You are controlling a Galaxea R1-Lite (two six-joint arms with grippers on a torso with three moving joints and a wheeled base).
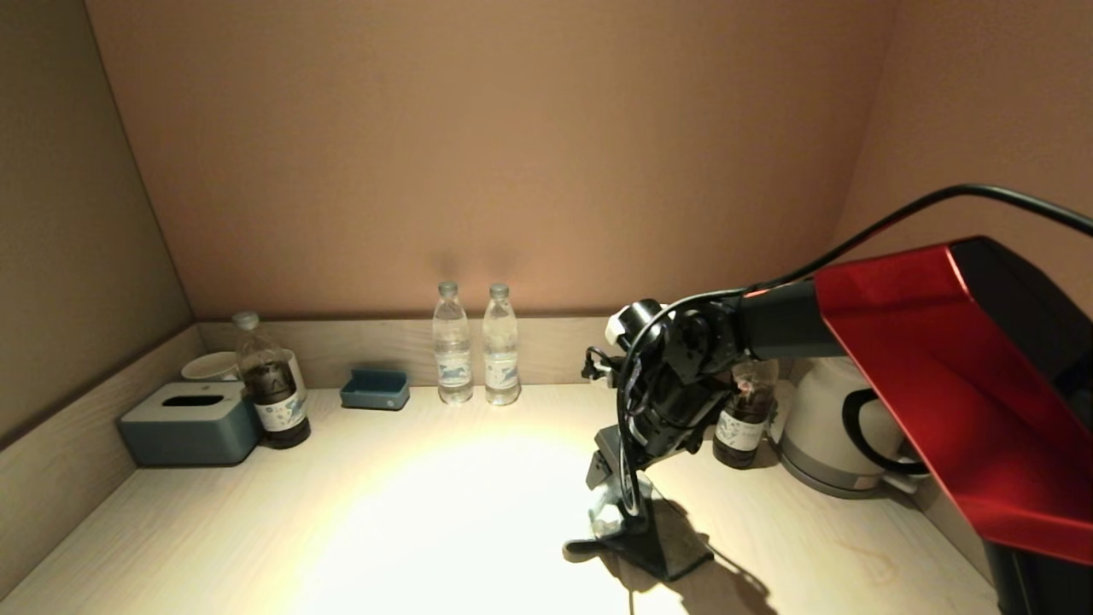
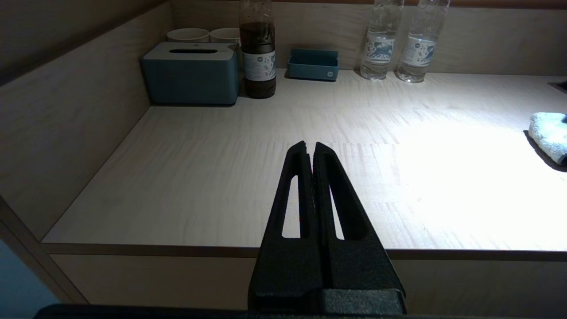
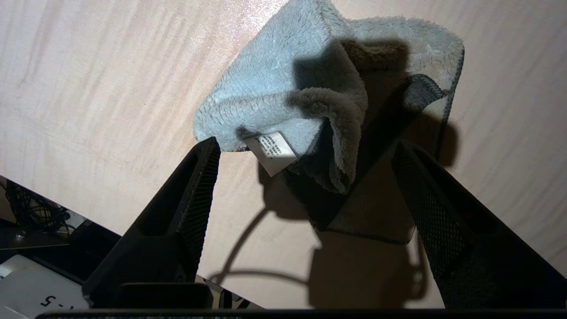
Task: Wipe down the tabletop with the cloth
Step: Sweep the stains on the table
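Observation:
A light blue fluffy cloth (image 3: 288, 88) with a white label lies crumpled on the pale wooden tabletop (image 1: 427, 512), right of the middle. In the head view the cloth (image 1: 675, 551) looks dark under the arm's shadow, and it shows at the edge of the left wrist view (image 2: 547, 133). My right gripper (image 3: 305, 146) is open and points down just above the cloth, its fingers either side of the near fold; it shows in the head view (image 1: 616, 512). My left gripper (image 2: 310, 144) is shut and empty, parked by the table's front edge.
Along the back wall stand a blue tissue box (image 1: 189, 423), two cups (image 1: 209, 366), a dark drink bottle (image 1: 273, 384), a small blue tray (image 1: 374, 389) and two water bottles (image 1: 452, 346). At the right are another dark bottle (image 1: 741, 427) and a white kettle (image 1: 837, 436).

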